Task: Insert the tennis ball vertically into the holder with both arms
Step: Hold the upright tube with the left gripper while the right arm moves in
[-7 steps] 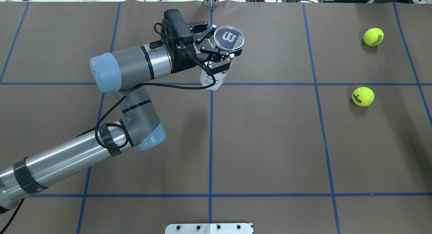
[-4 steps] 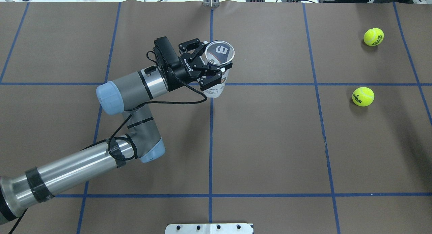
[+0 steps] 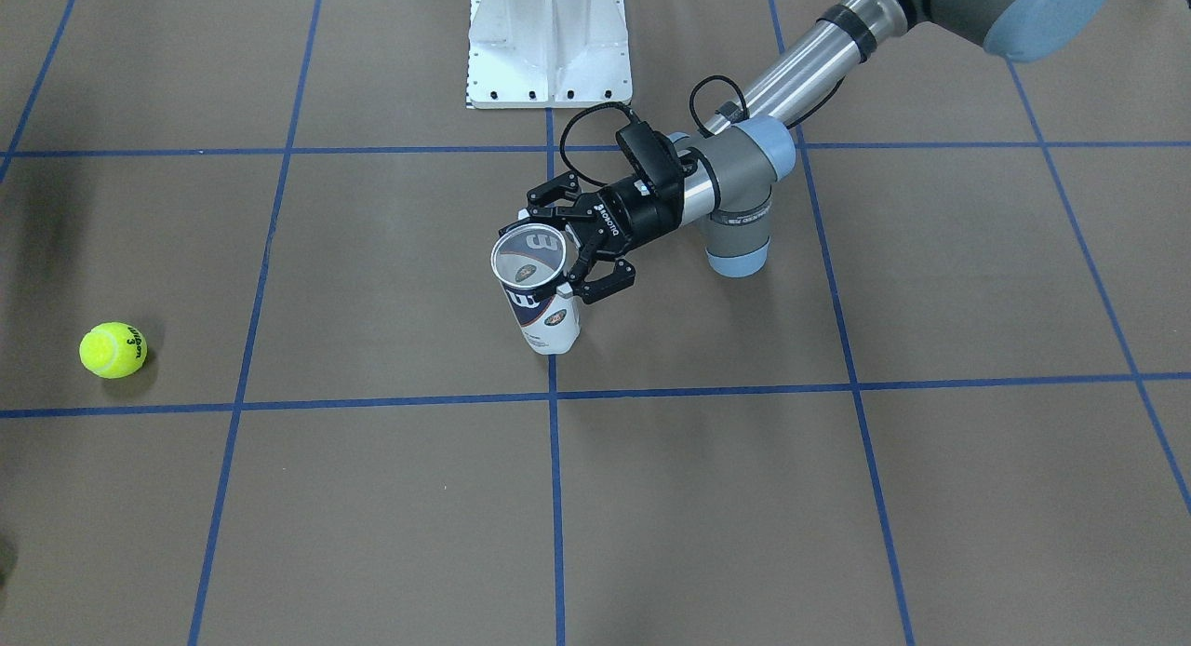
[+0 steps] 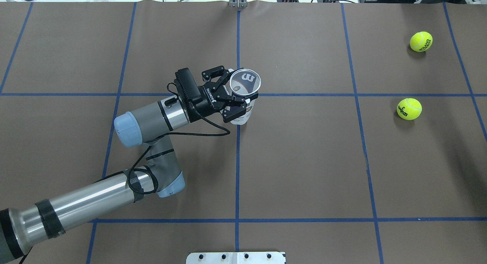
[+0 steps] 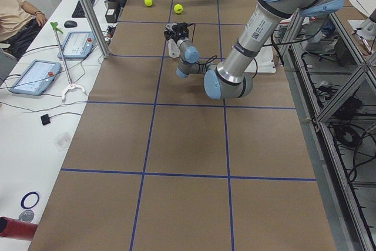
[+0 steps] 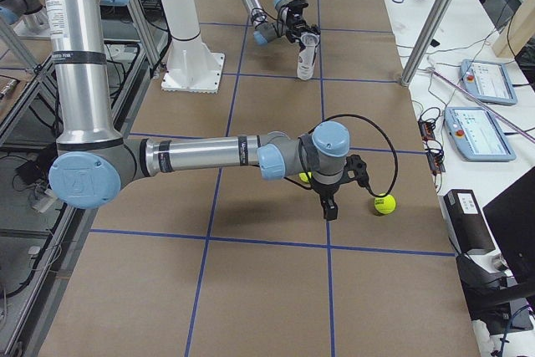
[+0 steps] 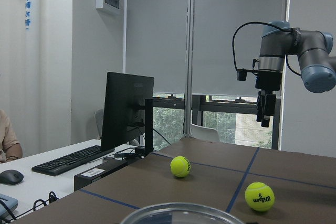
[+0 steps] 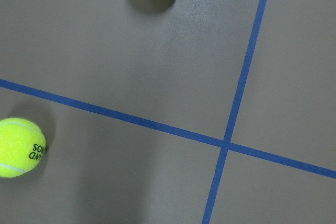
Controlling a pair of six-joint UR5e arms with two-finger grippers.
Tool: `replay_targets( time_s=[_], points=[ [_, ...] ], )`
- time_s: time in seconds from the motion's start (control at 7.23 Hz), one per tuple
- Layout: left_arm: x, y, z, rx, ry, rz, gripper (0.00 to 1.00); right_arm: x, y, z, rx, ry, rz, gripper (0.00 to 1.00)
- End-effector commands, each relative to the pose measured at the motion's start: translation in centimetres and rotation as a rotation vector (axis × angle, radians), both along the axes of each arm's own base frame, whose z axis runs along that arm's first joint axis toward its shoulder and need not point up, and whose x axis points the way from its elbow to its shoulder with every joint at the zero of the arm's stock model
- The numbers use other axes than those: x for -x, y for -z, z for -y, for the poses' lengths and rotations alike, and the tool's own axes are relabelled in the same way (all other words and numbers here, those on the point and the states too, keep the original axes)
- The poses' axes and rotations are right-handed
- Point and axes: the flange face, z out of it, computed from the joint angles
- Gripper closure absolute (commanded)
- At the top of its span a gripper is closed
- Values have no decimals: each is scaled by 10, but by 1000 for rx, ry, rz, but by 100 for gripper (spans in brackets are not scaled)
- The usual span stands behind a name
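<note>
Near the middle of the tabletop, the left gripper (image 4: 236, 93) is clamping the upright holder (image 4: 245, 82) just under its rim, one finger on each side, while toward the right edge the right gripper (image 7: 265, 116), opening unreadable, is hanging fingers-down near the tennis ball (image 4: 409, 108) and a second ball (image 4: 421, 41).

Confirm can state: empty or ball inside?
Empty. Seen from overhead, the open-mouthed can shows only its W logo inside; the Wilson ball and the other ball lie on the table.

Holder (image 4: 245, 81) mid-table between left jaws, tennis ball (image 4: 409, 109) far right (another ball (image 4: 421, 41) behind)
</note>
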Motion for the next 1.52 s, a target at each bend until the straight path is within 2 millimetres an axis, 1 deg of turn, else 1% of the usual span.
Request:
replay_targets(
  time_s=[0.0,0.14,0.28,0.41,0.55,0.69,0.83,0.97,1.11,1.38],
  points=[
    [-10,-2,-12,-4,-18,3,33,19,17,0,12,-12,12,0],
    [-11,-3,-13,4,-13,1,32,34,26,-2,38,-27,20,0],
    [-11,-3,-13,4,-11,0,31,57,38,-4,75,-49,27,0],
    [-10,-4,-14,5,-10,-1,28,66,43,-5,85,-54,31,0],
    [-8,-1,-13,6,-4,-7,22,66,44,-5,84,-53,33,0],
    [-6,-3,-11,7,1,-4,7,68,45,-5,84,-51,34,0],
    [-6,-3,-10,9,4,2,1,69,45,-5,83,-49,35,0],
    [-6,-5,-9,11,5,10,1,69,45,-6,85,-47,36,0],
    [-5,-16,-12,4,14,32,1,69,45,-6,83,-47,37,0],
    [-4,-17,-10,1,21,36,1,72,43,-7,85,-40,35,0]
  ],
)
